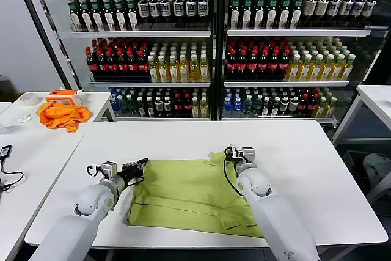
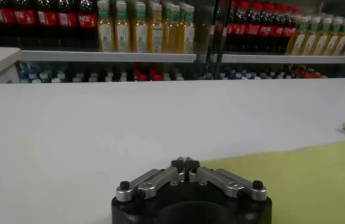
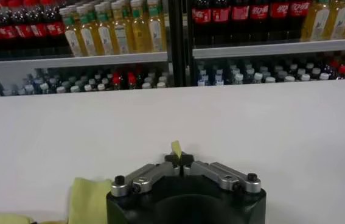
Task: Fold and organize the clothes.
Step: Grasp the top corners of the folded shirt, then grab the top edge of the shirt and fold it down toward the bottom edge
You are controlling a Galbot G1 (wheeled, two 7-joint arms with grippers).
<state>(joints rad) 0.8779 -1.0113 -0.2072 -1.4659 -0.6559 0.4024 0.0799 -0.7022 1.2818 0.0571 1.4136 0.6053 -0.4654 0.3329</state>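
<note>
The lime yellow-green T-shirt [image 1: 189,194] lies on the white table [image 1: 293,151], partly folded, with no print showing. My left gripper [image 1: 143,164] is low at the shirt's far left corner. In the left wrist view it [image 2: 185,163] is shut, and the cloth [image 2: 306,182] runs right up to its pads. My right gripper [image 1: 228,153] is at the shirt's far right corner. In the right wrist view it [image 3: 179,159] is shut on a small tip of the yellow-green cloth, and more of the shirt [image 3: 90,195] lies beside it.
An orange cloth [image 1: 61,114], an orange box [image 1: 64,96] and a tape roll [image 1: 27,99] lie on the side table at left. Shelves of bottles [image 1: 208,47] stand behind the table. Another white table [image 1: 376,99] stands at right.
</note>
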